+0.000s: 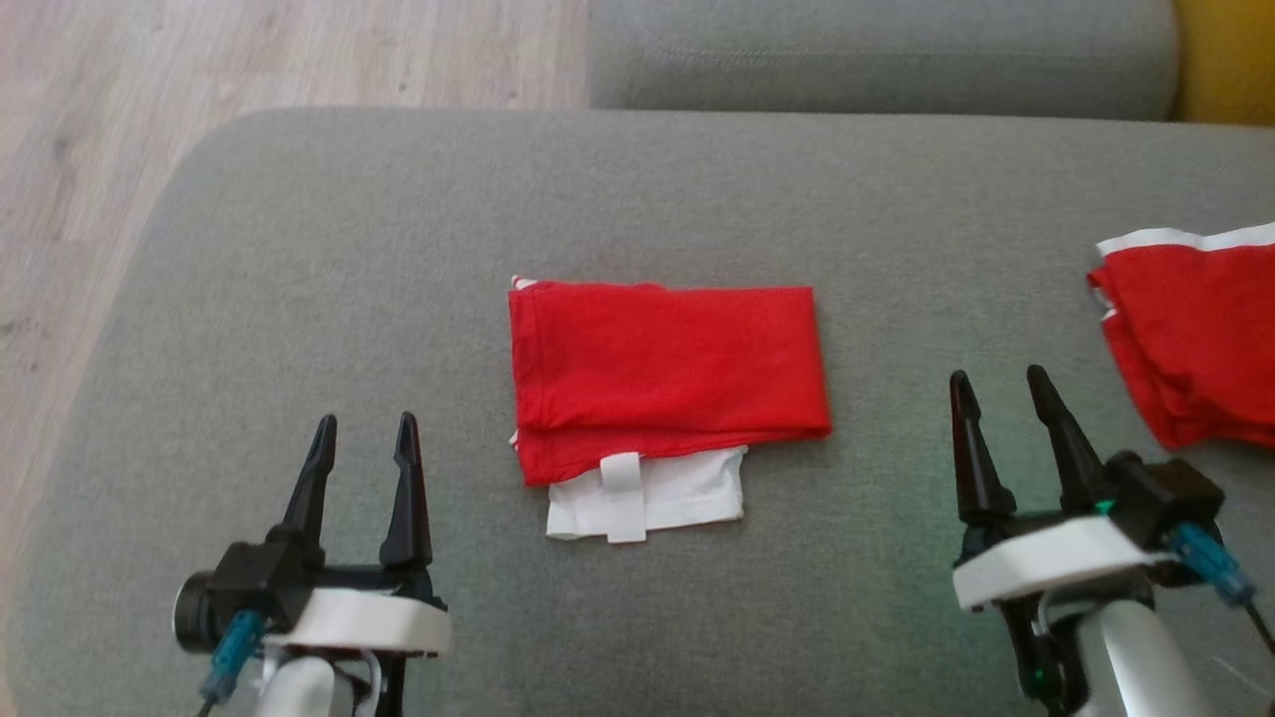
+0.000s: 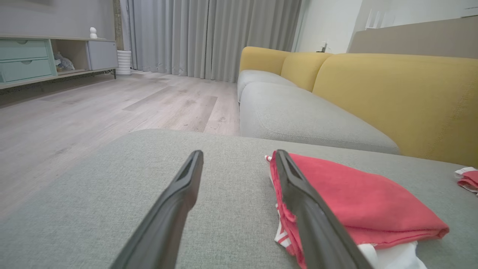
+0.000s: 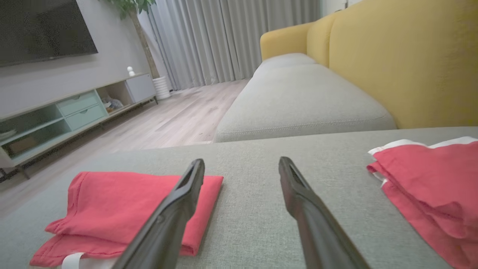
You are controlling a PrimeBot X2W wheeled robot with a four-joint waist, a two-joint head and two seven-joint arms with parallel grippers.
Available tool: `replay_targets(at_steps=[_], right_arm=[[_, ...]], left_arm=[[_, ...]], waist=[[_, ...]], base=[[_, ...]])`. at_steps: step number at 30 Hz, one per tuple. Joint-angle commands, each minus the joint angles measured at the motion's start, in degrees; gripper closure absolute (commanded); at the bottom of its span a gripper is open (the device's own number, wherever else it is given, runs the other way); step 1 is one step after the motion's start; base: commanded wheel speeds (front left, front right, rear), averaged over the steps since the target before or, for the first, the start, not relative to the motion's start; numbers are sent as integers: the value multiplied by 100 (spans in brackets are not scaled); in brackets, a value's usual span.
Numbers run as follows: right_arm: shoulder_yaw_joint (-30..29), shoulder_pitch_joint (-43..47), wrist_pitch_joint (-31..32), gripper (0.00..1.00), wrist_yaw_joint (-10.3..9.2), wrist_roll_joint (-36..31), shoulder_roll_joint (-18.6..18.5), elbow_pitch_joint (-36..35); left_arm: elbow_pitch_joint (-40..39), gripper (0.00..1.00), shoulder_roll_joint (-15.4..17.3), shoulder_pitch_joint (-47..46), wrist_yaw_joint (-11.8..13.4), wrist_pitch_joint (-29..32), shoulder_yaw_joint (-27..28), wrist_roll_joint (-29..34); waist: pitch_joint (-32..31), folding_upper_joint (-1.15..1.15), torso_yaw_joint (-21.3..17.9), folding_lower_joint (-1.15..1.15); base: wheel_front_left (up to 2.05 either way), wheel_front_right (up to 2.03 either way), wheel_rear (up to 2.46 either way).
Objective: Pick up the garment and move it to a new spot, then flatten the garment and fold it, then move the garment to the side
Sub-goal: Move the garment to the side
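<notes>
Two grippers, the left gripper (image 1: 367, 423) and the right gripper (image 1: 998, 378), hover with jaws spread, holding nothing. Between them, slightly farther off, one folded red-and-white fabric garment (image 1: 667, 368) lies flat on the grey upholstered cushion (image 1: 398, 249). One more rumpled red-and-white cloth (image 1: 1190, 329) lies at the right edge.

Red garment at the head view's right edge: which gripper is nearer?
Right. The right gripper sits just left of the edge garment, not touching; the left gripper is far off, beyond the folded garment.
</notes>
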Motion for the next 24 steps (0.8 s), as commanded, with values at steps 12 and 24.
replay_targets(at_steps=[12,24], right_arm=[[478,-1414,929,0,37,434,-16,1214],[809,-2252,1480,100,37,376,-16,2850]], left_arm=[[-95,0,-20,-694,-135,-46,-80,71],[-45,0,-33,-953,-125,-46,-244,26]], waist=[[668,0,641,0],[891,0,957,0]], base=[[0,0,0],[0,0,0]])
